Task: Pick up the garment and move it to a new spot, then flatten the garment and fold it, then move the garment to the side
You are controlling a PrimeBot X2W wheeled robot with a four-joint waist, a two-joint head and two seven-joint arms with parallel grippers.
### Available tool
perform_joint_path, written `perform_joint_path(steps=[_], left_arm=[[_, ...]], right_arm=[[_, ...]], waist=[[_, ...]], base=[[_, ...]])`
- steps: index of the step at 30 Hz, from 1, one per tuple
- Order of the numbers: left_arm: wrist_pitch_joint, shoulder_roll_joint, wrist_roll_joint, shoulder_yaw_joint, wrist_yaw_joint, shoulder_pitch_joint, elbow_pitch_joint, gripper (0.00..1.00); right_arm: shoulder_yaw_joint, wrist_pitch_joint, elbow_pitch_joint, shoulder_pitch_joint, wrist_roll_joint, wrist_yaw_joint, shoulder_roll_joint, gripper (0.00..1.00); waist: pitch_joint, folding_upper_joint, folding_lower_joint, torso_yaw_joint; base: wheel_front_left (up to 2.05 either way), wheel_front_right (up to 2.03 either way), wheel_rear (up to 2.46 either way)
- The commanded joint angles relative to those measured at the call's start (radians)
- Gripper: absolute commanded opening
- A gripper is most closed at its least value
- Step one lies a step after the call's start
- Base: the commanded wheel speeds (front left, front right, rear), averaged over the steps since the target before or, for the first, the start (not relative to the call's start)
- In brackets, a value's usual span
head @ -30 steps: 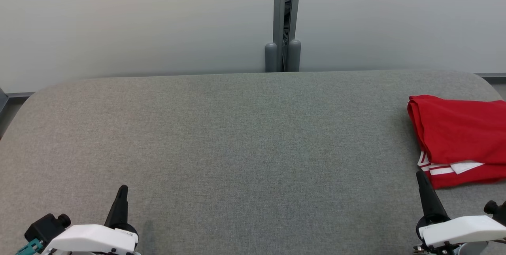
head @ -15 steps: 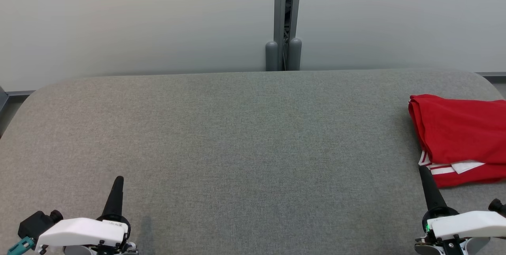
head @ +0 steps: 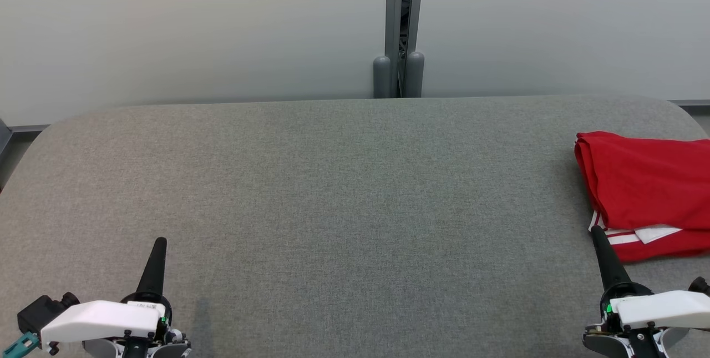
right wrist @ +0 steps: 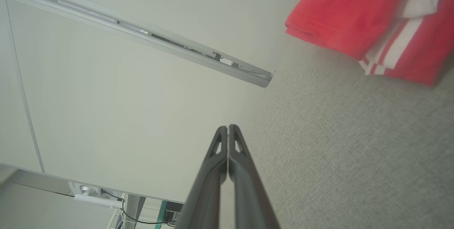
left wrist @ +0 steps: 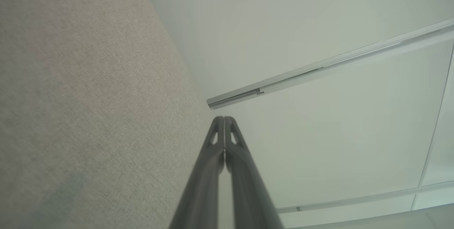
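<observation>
Grey tabletop [head: 333, 191] carries the folded red garment [head: 649, 180] at its far right edge. Over the last second your left tool [head: 158, 244] and right tool [head: 598, 234] have risen slightly, each with fingers pressed together and holding nothing; the right tip shows just beside the garment. Judge folding and side placement done, arms parking

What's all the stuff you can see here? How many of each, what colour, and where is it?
table: 1, grey fabric top, in front of the robot
garment: 1, red with white stripes, folded, at the table's right edge
wall panels: 2, pale, behind the table
post: 1, grey, between the panels
left gripper: 1, dark fingers shut, lower left over the table
right gripper: 1, dark fingers shut, lower right, tip by the garment's striped corner
</observation>
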State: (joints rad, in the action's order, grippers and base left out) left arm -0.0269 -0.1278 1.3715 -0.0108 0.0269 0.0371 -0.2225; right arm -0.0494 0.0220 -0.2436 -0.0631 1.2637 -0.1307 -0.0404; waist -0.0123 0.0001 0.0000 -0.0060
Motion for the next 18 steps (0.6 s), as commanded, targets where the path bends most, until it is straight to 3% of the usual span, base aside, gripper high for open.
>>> perform_joint_path(steps=[1,18], left_arm=[[-0.007,-0.001,0.017,0.015,0.013,0.027,0.005,0.00],[-0.048,0.028,0.115,0.074,0.052,0.044,-0.003,0.00]], right_arm=[[-0.005,0.008,0.004,-0.020,0.024,0.000,-0.010,0.00],[-0.014,0.033,0.000,-0.034,0.162,0.000,-0.011,0.00]], waist=[[0.000,-0.0001,0.0000,0.000],[0.006,-0.0001,0.0000,0.002]], base=[[0.00,0.00,0.00],[0.00,0.00,0.00]])
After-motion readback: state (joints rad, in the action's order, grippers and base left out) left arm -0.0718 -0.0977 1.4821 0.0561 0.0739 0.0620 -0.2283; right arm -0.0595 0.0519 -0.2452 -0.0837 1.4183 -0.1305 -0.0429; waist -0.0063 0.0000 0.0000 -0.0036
